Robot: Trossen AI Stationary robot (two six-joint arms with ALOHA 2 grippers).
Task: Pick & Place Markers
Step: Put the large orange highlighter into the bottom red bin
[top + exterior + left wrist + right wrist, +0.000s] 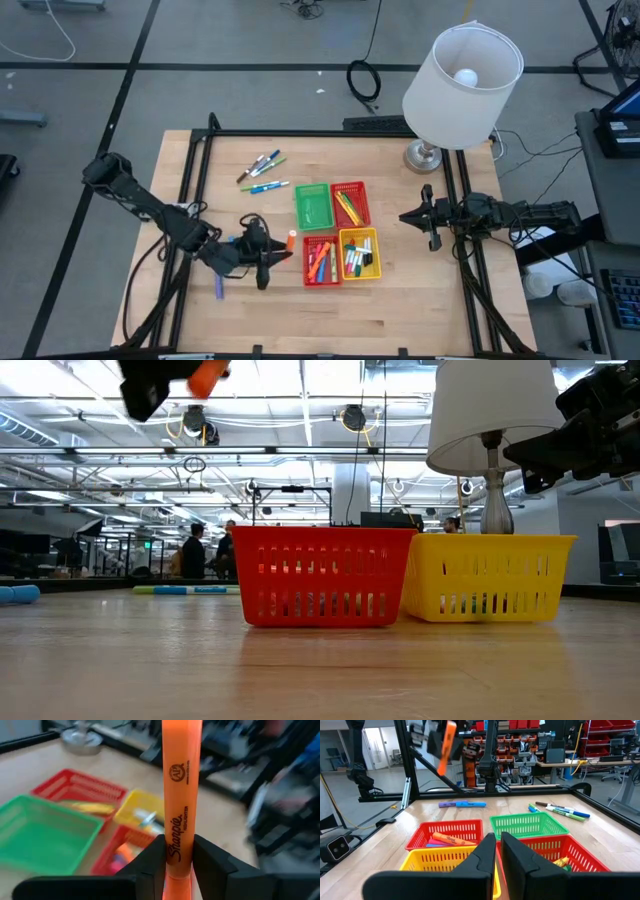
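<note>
Clamped between the left gripper's fingers, an orange marker hangs above the table just left of four baskets: green empty, both red and yellow holding markers. Loose markers lie to the left of them, away from a lamp, while the right gripper, nearly closed on nothing, waits at the table's right.
</note>
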